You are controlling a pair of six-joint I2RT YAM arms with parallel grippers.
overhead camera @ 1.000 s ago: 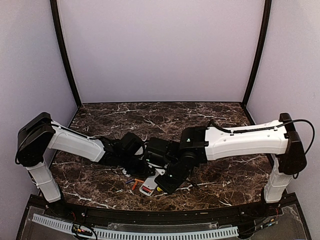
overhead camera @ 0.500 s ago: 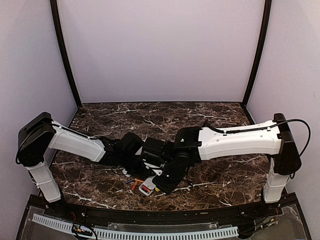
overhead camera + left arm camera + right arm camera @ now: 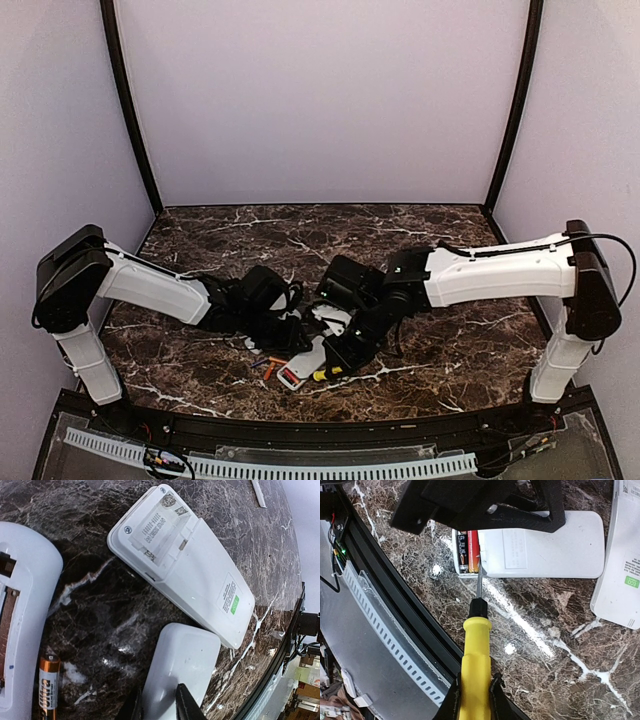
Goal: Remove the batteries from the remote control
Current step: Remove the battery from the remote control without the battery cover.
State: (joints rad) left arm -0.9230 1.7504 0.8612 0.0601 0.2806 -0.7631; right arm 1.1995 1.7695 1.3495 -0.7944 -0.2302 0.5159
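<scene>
A white remote control (image 3: 545, 550) lies near the table's front edge, its end compartment open with red and black batteries (image 3: 468, 550) inside. My right gripper (image 3: 475, 695) is shut on a yellow-handled screwdriver (image 3: 476, 655), whose tip touches the compartment's rim beside the batteries. My left gripper (image 3: 159, 705) is closed narrowly on the same remote (image 3: 180, 670), one finger at its edge and one on top. A loose orange-black battery (image 3: 48, 685) lies on the marble. In the top view the remote (image 3: 296, 376) lies between both grippers, with loose batteries (image 3: 266, 363) to its left.
A second white remote (image 3: 185, 565) with an open, empty compartment lies beyond the held one. A third white remote (image 3: 25, 605) lies at the left. A thin white strip (image 3: 258, 492) lies farther off. The black front rail (image 3: 395, 605) runs close by.
My right arm has swung back to the right with the screwdriver, uncovering white remotes at the middle. The left arm has stayed in place.
</scene>
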